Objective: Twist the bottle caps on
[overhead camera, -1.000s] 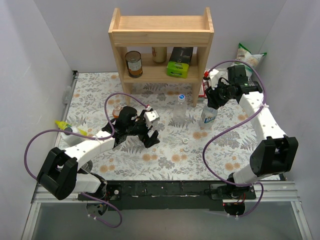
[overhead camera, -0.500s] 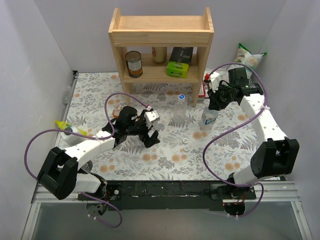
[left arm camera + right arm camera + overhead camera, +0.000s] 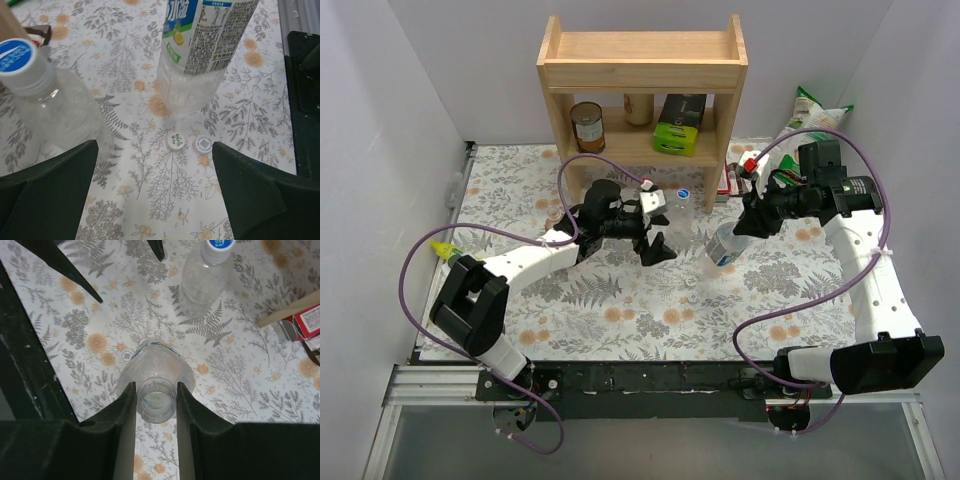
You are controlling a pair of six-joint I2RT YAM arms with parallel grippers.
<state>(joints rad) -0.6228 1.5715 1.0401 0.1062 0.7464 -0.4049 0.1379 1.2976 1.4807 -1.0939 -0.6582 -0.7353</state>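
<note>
Lying nearest the arm bases on the flower-printed tablecloth [image 3: 620, 300], a small round white plastic cap with a green mark [image 3: 175, 141] and a pale round cap with a printed code [image 3: 203, 144] sit loose, just beside each other. Beyond them, the right gripper [image 3: 156, 390] is clamped on the open neck of the tilted clear plastic bottle with the blue-and-white label [image 3: 723, 244]. The left gripper [image 3: 657, 232] hangs with jaws wide apart beside the plain clear plastic bottle [image 3: 60, 110], which wears a blue-topped cap [image 3: 17, 55]. Farthest back stands the wooden shelf [image 3: 642, 60].
</note>
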